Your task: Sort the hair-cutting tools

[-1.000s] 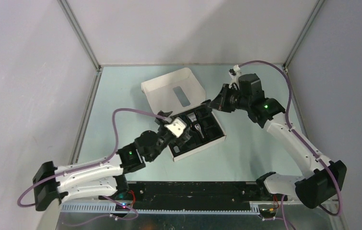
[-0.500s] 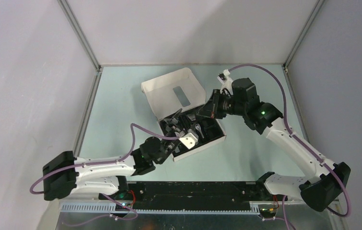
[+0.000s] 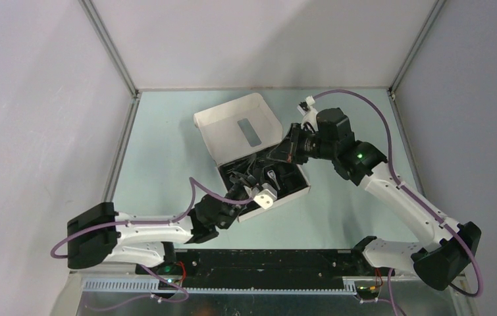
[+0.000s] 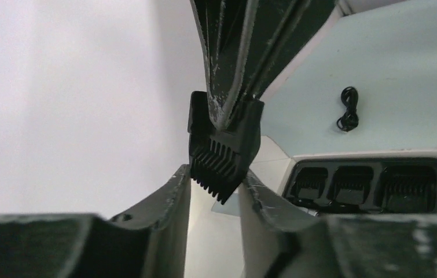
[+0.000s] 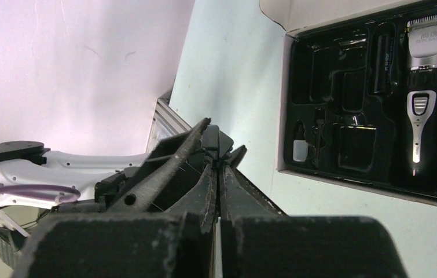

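Clipper attachment (image 4: 221, 165) half behind right hand (image 4: 226, 113)

**Robot test cell, lab setting**

Pale green surface (image 3: 166, 131) boxed in by plain grey panels (image 3: 35, 99) on aluminium posts (image 3: 109, 49). Left arm (image 3: 140, 230) and right arm (image 3: 403, 197) bolted to black rail (image 3: 265, 263), bottom of frame. Purple cable (image 3: 345, 91) loops loose; green status light (image 3: 358, 156) lit.

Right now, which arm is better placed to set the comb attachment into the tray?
Left, probably: the left gripper brackets the comb attachment pinched in the right gripper, and the black tray lies close by.
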Robot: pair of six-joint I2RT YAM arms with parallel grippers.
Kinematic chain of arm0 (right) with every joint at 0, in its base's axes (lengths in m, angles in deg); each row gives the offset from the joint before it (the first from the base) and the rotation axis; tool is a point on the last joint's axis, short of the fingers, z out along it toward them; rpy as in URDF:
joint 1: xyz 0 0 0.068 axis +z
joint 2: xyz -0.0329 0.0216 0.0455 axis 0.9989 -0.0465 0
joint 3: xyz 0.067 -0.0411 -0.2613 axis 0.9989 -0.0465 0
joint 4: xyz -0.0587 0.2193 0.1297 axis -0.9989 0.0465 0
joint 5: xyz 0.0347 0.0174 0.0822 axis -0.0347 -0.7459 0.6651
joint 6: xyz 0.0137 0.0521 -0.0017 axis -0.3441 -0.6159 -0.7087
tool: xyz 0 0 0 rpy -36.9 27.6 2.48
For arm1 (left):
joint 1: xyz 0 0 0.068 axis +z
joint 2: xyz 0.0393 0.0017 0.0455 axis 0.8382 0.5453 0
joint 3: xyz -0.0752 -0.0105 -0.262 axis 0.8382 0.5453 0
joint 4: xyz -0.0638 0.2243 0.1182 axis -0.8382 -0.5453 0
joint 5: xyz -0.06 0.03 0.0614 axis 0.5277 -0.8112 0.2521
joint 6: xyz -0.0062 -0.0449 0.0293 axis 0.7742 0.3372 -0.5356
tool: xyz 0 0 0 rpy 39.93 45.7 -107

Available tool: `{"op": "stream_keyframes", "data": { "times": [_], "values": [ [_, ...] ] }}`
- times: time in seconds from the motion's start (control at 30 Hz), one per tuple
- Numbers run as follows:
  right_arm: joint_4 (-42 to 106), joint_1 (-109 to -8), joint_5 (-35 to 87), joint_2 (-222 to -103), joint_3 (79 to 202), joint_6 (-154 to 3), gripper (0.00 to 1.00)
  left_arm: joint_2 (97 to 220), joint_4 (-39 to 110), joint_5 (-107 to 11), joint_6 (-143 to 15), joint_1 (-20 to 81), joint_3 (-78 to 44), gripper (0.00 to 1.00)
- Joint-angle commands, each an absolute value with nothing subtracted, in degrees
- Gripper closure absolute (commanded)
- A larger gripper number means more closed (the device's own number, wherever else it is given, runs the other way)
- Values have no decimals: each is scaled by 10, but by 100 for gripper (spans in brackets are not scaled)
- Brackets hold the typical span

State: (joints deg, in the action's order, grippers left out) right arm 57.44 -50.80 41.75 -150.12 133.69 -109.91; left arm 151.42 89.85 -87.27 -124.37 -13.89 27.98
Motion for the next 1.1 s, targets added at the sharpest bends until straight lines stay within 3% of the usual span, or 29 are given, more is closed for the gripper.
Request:
{"op": "stream_keyframes", "data": {
  "times": [0.0, 0.1, 0.13, 0.2, 0.27, 0.47, 0.8, 1.07],
  "values": [
    [545, -497, 425, -1501, 1339, -1115, 100, 1521, 960, -883, -1246, -148, 281, 76],
    [541, -494, 423, -1499, 1338, -1109, 97, 1514, 960, -894, -1221, -148, 282, 96],
    [531, -492, 422, -1497, 1333, -1108, 93, 1512, 959, -896, -1213, -147, 283, 98],
    [503, -491, 420, -1482, 1319, -1106, 73, 1501, 954, -901, -1183, -148, 286, 100],
    [478, -492, 410, -1468, 1305, -1099, 59, 1487, 939, -905, -1143, -147, 288, 100],
    [445, -491, 361, -1440, 1284, -1021, 39, 1423, 871, -910, -958, -129, 293, 100],
    [279, -474, 330, -1411, 1188, -929, 31, 1341, 760, -758, -575, 12, 313, 100],
    [198, -455, 343, -1450, 1185, -931, 29, 1343, 773, -738, -496, 31, 321, 100]
  ]
}}
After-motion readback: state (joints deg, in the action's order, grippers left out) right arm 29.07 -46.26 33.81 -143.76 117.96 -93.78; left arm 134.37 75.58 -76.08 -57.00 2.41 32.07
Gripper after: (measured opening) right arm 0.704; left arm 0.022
